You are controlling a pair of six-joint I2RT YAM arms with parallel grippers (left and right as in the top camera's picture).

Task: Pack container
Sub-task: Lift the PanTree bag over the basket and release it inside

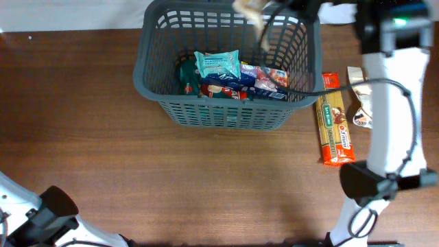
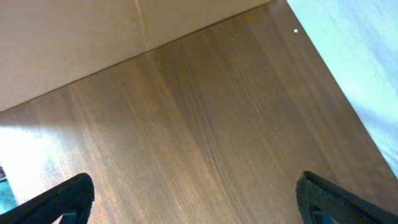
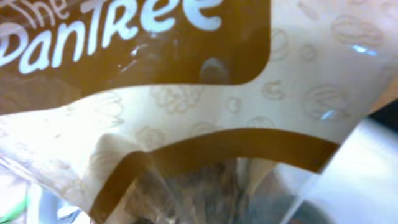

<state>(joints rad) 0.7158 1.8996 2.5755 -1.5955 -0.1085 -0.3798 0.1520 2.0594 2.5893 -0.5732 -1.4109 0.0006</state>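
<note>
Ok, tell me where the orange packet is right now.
In the overhead view the orange packet lies flat on the table, just right of the basket, between it and the right arm.

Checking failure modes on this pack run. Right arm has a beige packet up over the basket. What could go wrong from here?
1. The beige packet hangs above the basket's back rim, not its middle; released there, it could catch the rim or fall behind.
2. A black cable drapes over the basket's right side and might snag as the arm moves.
3. The packet fills the right wrist view, so that camera cannot show the drop spot.
</note>
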